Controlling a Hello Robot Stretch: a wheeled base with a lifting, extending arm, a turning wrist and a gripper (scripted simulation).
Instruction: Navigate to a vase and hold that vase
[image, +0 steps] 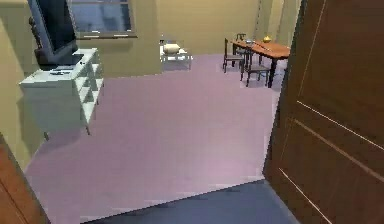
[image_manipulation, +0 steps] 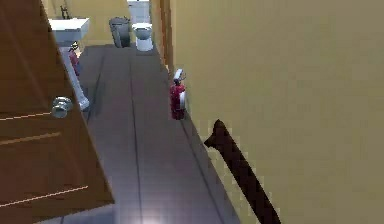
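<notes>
A small tan rounded object (image: 172, 48) sits on a low white table (image: 177, 57) at the far wall in the forward view; its shape is too small to name. Another small orange thing (image: 266, 40) stands on the dining table (image: 268, 49) at the back right. In the arm side view the dark arm (image_manipulation: 245, 180) rises from the bottom edge along a yellow wall. It ends in the gripper (image_manipulation: 212, 133). I cannot make out the gripper's far end, so I cannot tell whether it holds anything.
A white shelf unit (image: 62, 90) with a television (image: 52, 30) lines the forward view's left; a brown door (image: 335, 110) stands at its right. Dark chairs (image: 252, 68) ring the dining table. The arm side view has a brown door (image_manipulation: 40, 120), a red canister (image_manipulation: 178, 98), a sink (image_manipulation: 70, 30), a bin (image_manipulation: 120, 32) and a toilet (image_manipulation: 143, 30).
</notes>
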